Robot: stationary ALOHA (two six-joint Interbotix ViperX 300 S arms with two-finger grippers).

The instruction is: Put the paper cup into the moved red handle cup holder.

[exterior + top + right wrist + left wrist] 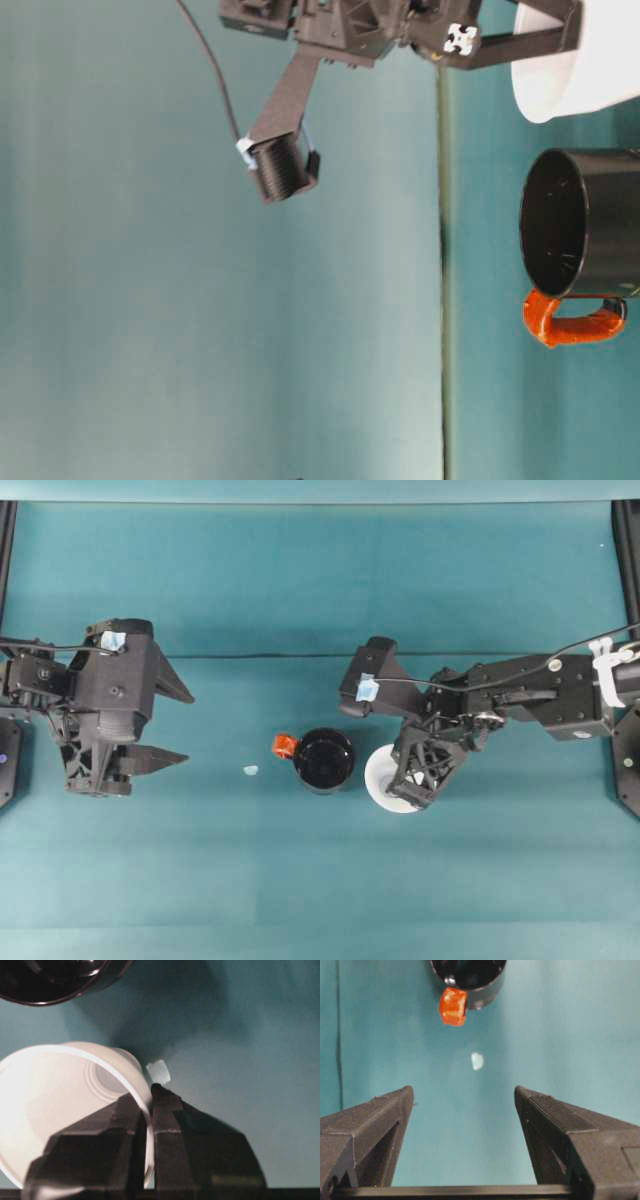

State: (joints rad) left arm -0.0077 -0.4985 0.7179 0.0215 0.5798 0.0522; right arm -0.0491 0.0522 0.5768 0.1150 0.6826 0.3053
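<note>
The white paper cup (382, 777) sits just right of the red handle cup holder (323, 760), a glossy black cup whose red handle (285, 745) points left. My right gripper (418, 772) is shut on the paper cup's rim (65, 1100), one finger inside the wall and one outside. In the right wrist view the holder's rim (55, 980) lies just beyond the cup. From table level the cup (570, 60) and the holder (585, 220) stand side by side. My left gripper (185, 727) is open and holds nothing, well left of the holder (470, 980).
A small pale scrap (250, 770) lies on the teal cloth between the left gripper and the red handle (453, 1006). A second pale scrap (158, 1071) lies by the right fingertips. Black frame rails run along both table sides.
</note>
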